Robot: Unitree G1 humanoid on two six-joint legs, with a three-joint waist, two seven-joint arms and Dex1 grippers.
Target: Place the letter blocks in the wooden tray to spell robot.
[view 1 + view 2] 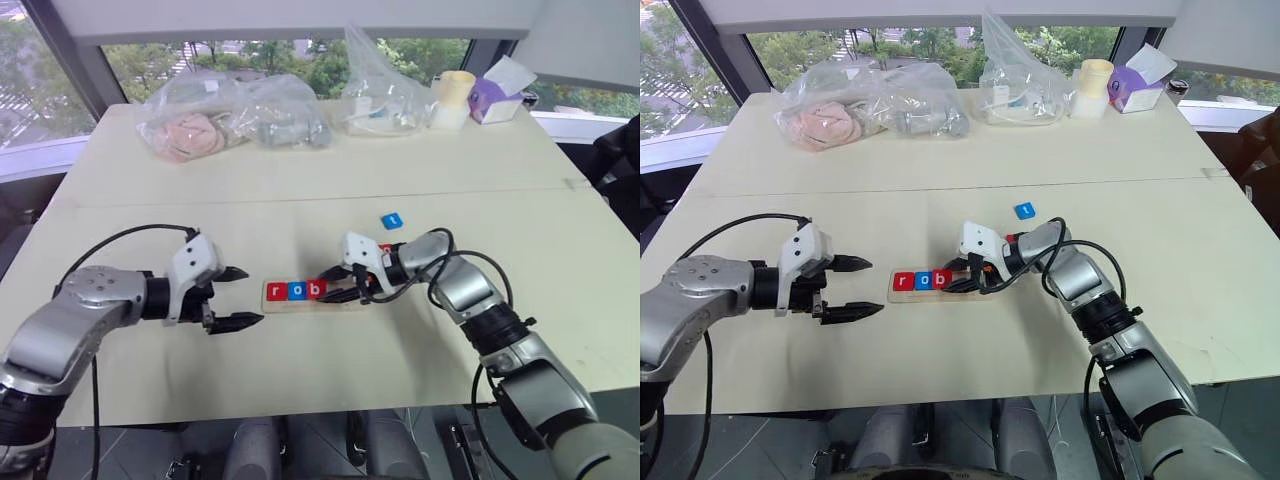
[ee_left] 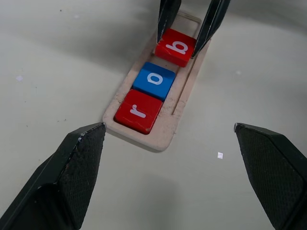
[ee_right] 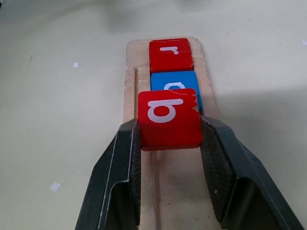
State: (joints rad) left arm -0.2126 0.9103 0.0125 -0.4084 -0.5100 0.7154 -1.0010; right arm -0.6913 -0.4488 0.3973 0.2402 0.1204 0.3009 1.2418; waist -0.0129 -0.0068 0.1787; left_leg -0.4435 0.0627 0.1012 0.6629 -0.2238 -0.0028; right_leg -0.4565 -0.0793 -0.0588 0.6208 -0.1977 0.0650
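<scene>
Both arms are rounded silver-grey metal shells with black joint sections. A white housing sits at each wrist, ahead of a black pincer: left pincer [image 1: 238, 297], right pincer [image 1: 340, 283]. Fingers [image 3: 122, 177] are matte black with textured pads. Thin black cables loop along both forearms.

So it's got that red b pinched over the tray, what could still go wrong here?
The b block sits tilted in the right tool, its front edge overlapping the blue o block; letting go now could leave it propped up rather than flat in the wooden tray. Pushing it down might also nudge the o and the r block along.
</scene>
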